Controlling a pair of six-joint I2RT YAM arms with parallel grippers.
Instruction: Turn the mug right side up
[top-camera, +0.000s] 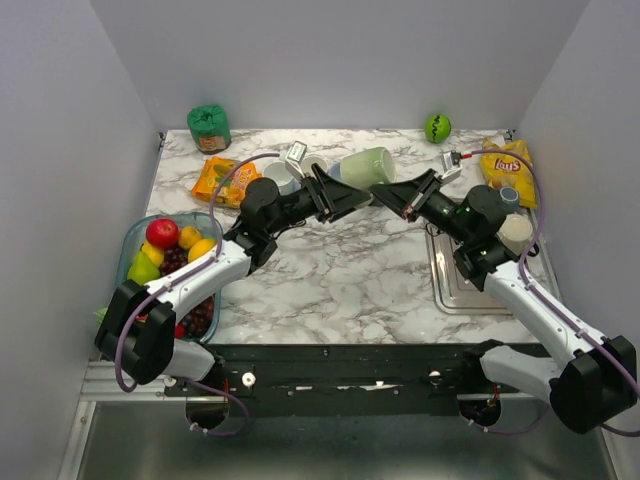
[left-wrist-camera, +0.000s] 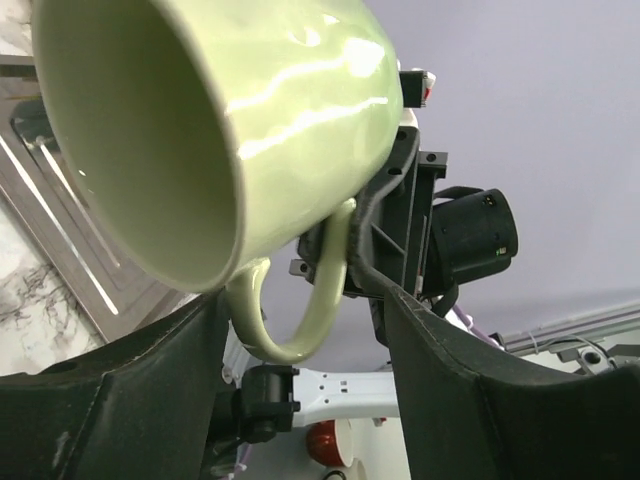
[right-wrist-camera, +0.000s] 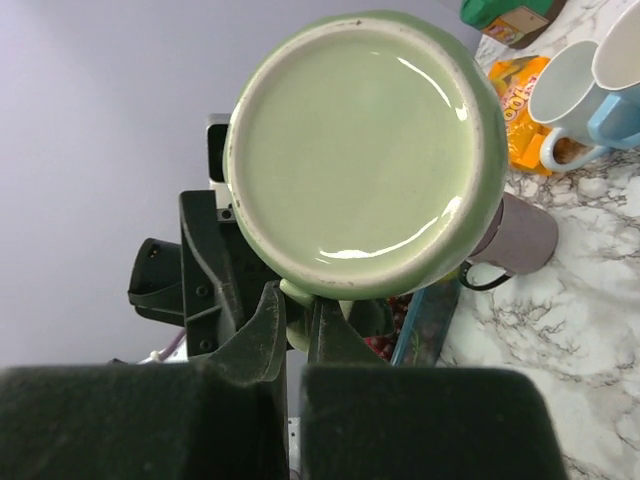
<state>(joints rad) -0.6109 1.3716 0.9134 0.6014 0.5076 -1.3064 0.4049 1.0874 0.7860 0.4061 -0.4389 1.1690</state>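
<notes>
A light green mug (top-camera: 368, 165) hangs in the air above the back middle of the marble table, tipped on its side with its mouth toward the left arm. My right gripper (top-camera: 388, 196) is shut on the mug's handle (right-wrist-camera: 312, 300); the right wrist view shows the mug's base (right-wrist-camera: 360, 150) just above my right gripper (right-wrist-camera: 297, 325). My left gripper (top-camera: 348, 200) is open. In the left wrist view its fingers (left-wrist-camera: 470, 390) stand wide apart on either side of the handle (left-wrist-camera: 300, 320), not touching it, with the mug's open mouth (left-wrist-camera: 130, 150) above.
A white mug (top-camera: 283, 175) and a blue mug (top-camera: 315, 165) stand behind the left arm, next to an orange snack bag (top-camera: 220, 180). A fruit container (top-camera: 135, 240) sits at left. A metal tray (top-camera: 470, 285), yellow chip bag (top-camera: 507, 165) and green ball (top-camera: 437, 127) are at right.
</notes>
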